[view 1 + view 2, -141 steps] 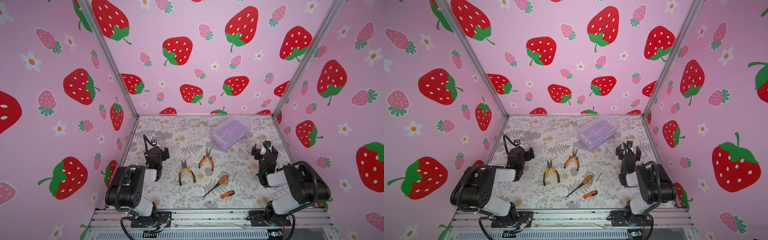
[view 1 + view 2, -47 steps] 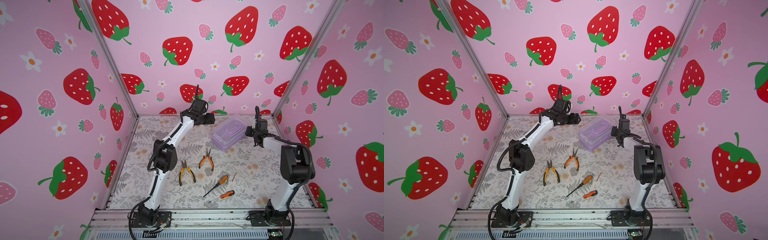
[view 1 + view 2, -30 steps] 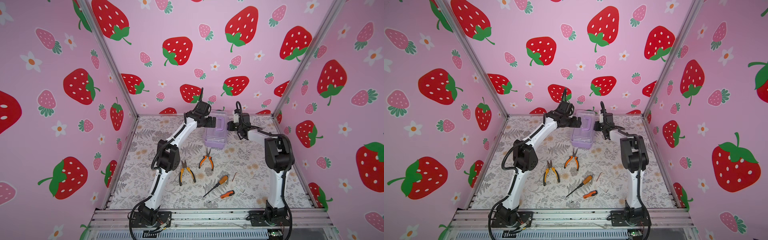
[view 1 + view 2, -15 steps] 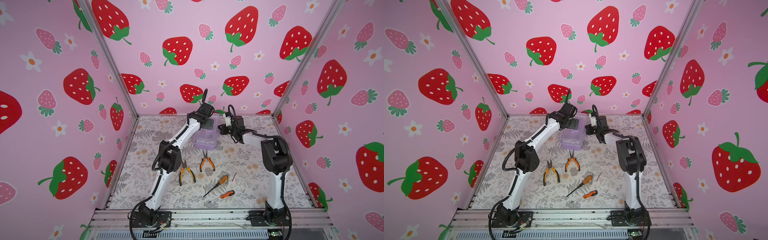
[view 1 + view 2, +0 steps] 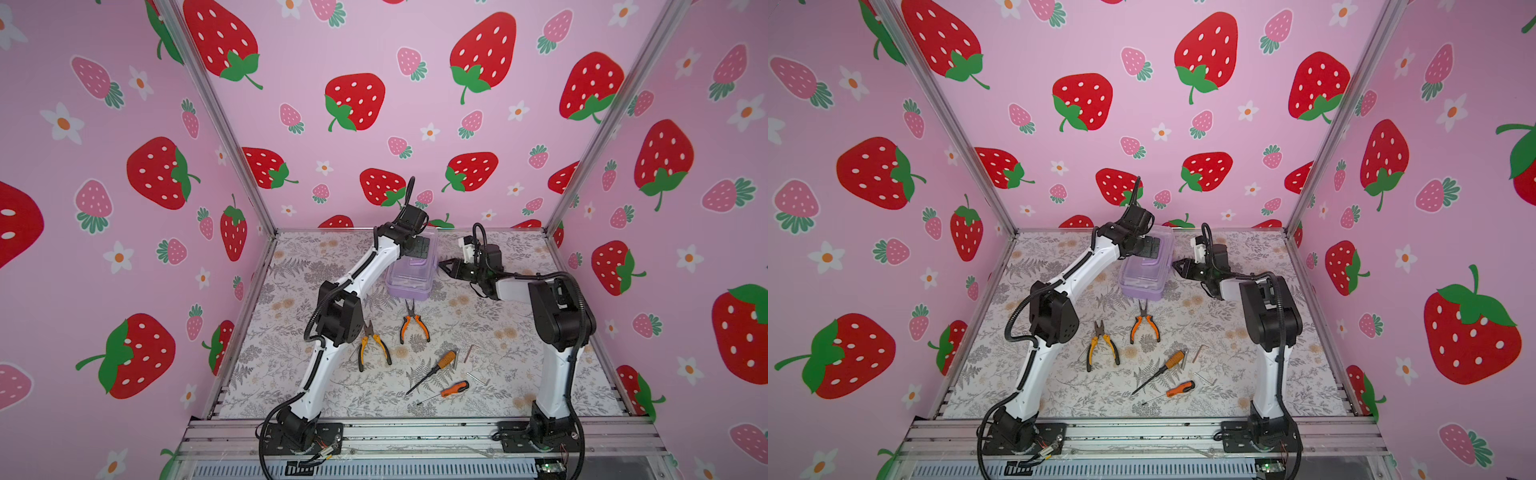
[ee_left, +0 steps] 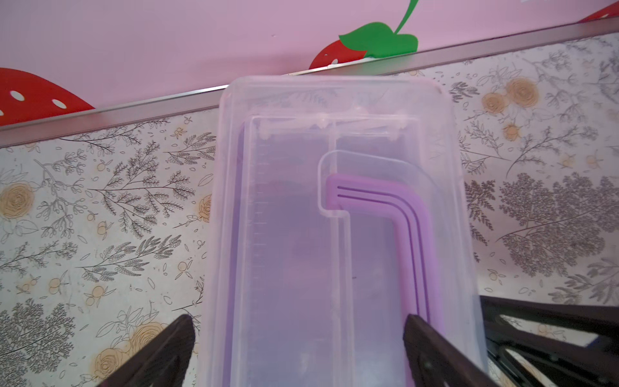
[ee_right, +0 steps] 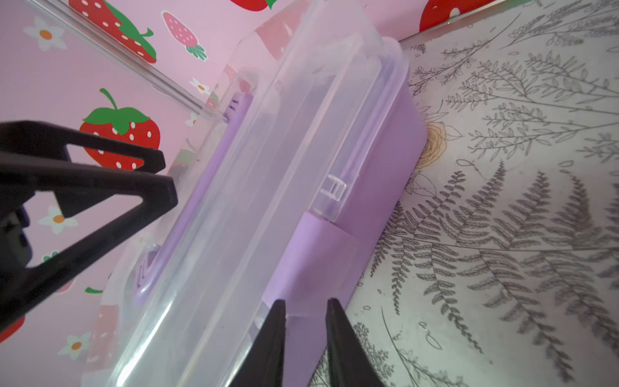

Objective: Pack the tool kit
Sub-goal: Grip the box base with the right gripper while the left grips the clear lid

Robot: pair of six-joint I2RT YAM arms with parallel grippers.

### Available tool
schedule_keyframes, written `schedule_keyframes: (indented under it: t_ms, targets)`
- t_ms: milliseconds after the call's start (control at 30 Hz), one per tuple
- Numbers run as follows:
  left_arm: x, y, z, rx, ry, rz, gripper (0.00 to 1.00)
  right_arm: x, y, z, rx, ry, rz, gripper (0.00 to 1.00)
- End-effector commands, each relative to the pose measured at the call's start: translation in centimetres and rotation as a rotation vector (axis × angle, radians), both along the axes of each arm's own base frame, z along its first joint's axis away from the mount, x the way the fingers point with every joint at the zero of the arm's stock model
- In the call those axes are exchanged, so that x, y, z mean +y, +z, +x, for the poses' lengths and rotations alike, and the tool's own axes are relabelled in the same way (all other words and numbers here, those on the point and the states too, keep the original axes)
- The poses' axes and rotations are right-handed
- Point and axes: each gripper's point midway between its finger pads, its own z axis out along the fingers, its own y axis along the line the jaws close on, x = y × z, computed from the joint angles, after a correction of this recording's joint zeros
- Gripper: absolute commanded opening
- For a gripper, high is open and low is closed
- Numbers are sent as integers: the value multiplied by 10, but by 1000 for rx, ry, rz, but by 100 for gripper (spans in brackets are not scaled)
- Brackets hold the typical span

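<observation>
Sitting under wide-open left tool point(image 5: 418, 249), beside slightly parted empty right tool point(image 5: 444, 264): lilac box point(image 5: 409, 284)

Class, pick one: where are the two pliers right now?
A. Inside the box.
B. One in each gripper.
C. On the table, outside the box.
C: the yellow pliers and the orange pliers lie on the table, outside the box.

Shows lilac on box point(image 5: 409, 286) and handle point(image 6: 412, 234), clear on lid point(image 6: 294, 234); black on fingers point(image 7: 274, 338); orange on pliers point(image 5: 411, 317) and screwdriver point(image 5: 444, 359) grips; grey ferns, tan roses across bench point(image 5: 498, 332).
</observation>
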Motion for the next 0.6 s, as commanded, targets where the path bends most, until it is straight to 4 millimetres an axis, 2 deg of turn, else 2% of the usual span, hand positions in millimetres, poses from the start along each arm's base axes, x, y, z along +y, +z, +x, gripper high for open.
schedule_keyframes:
  t_ms: [0, 200, 300, 400, 567]
  targets:
    - [-3, -12, 3, 27, 0, -23, 97, 5, 9, -1, 28, 28, 122, 35]
    - [4, -22, 4, 63, 14, -60, 81, 8, 0, -3, 81, 37, 211, 43]
    - [7, -24, 6, 77, 28, -83, 78, 9, -6, -1, 95, 36, 218, 47]
    - [6, -27, 5, 98, 23, -110, 69, 8, -11, 0, 113, 31, 222, 51]
    - [7, -27, 3, 118, 31, -139, 65, 7, -10, -2, 131, 43, 279, 59]
